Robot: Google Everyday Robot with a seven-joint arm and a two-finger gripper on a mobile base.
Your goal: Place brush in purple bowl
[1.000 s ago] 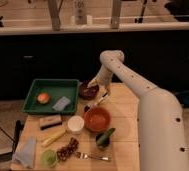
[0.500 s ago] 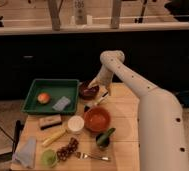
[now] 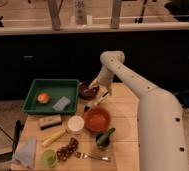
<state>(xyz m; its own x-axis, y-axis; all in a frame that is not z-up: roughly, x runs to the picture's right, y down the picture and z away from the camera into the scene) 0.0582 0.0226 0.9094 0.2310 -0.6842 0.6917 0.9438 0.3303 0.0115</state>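
Observation:
The small, glossy, dark purple bowl [image 3: 87,90] sits at the table's back edge, right of the green tray. My gripper [image 3: 95,85] hovers at the bowl's right rim, on the white arm reaching in from the right. The brush [image 3: 97,102], with a pale handle and a dark end, lies slanted just below the gripper, between the purple bowl and the larger orange-red bowl [image 3: 97,119]. I cannot tell whether the gripper touches the brush.
A green tray [image 3: 36,106] at the back left holds an orange fruit [image 3: 43,97] and a grey-blue sponge [image 3: 61,103]. In front are a white cup [image 3: 76,123], a brown block [image 3: 50,121], a green object [image 3: 105,136], grapes [image 3: 67,149], a fork [image 3: 93,156], a green cup [image 3: 49,158] and a cloth [image 3: 27,150].

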